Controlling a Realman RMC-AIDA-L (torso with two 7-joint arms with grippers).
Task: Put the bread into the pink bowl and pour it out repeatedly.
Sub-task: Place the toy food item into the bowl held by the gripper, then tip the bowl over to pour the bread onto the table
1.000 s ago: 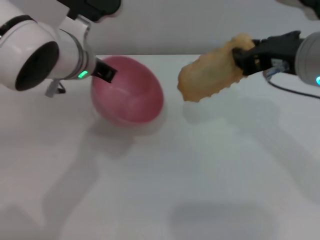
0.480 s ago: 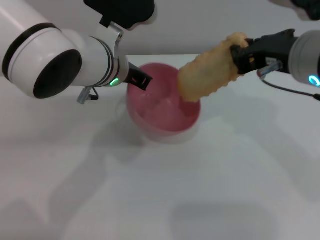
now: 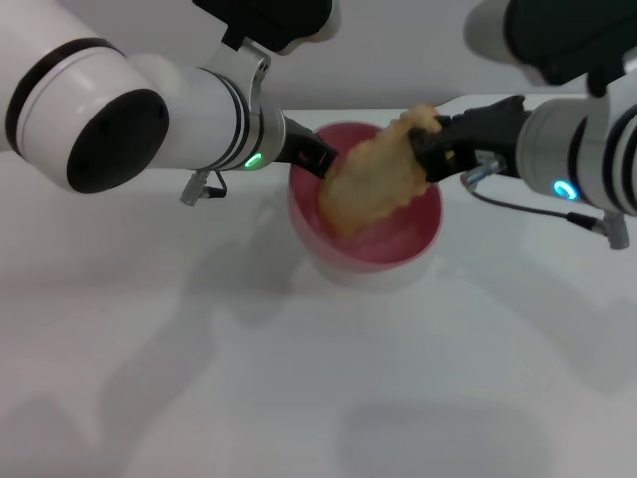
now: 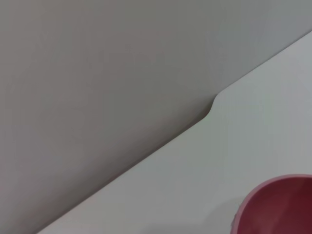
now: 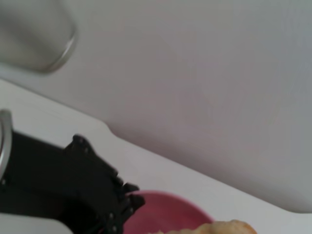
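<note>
In the upper middle of the head view, the pink bowl (image 3: pixel 365 214) is held up above the white table (image 3: pixel 299 378). The left gripper (image 3: pixel 317 159) comes from the upper left and its jaws are closed on the left rim of the bowl. The right gripper (image 3: pixel 430 151) comes from the upper right and its jaws are closed on the upper end of the bread (image 3: pixel 373 181). The bread is tilted, and its lower end is inside the bowl.
</note>
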